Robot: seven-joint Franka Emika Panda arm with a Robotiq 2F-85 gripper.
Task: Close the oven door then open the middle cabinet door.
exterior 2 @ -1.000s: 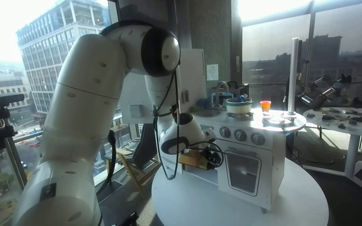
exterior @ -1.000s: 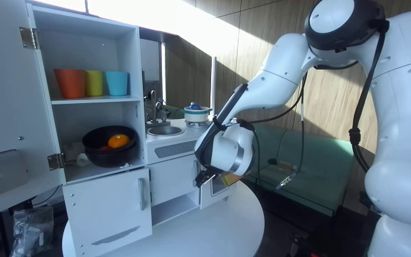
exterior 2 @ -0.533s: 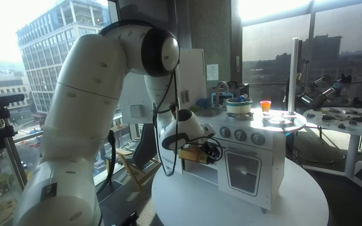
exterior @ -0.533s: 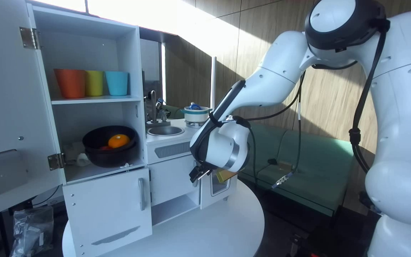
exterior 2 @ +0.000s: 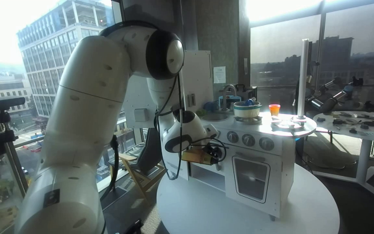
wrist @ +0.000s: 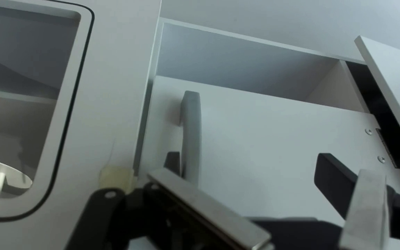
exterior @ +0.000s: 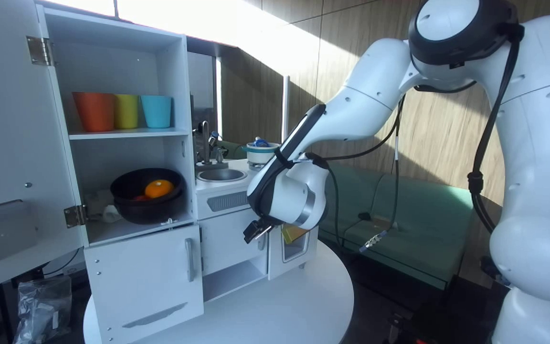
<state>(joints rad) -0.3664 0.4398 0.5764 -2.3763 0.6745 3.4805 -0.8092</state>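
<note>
The oven door [exterior: 299,253] has a dark-outlined window and is shut in both exterior views [exterior 2: 253,178]. Its window shows at the left of the wrist view [wrist: 16,104], which is upside down. The middle cabinet door [exterior: 227,243] is a squarish white panel with a grey vertical handle [wrist: 191,135]. It looks shut or nearly so. My gripper [wrist: 248,161] is open in front of it. One fingertip is just beside the handle's outer side, the other lies over the panel. Whether it touches is unclear. In both exterior views the gripper [exterior: 256,231] [exterior 2: 218,154] partly hides this door.
The left lower door [exterior: 146,282] stands slightly ajar next to the middle door. An open shelf [exterior: 232,277] lies below the middle door. The large upper door [exterior: 12,134] is swung wide open. A pot [exterior 2: 247,109] stands on the stove.
In an exterior view my gripper has moved left and slightly up, away from the oven front and across the middle door. More of the door's handle shows. The doors have not moved.
</note>
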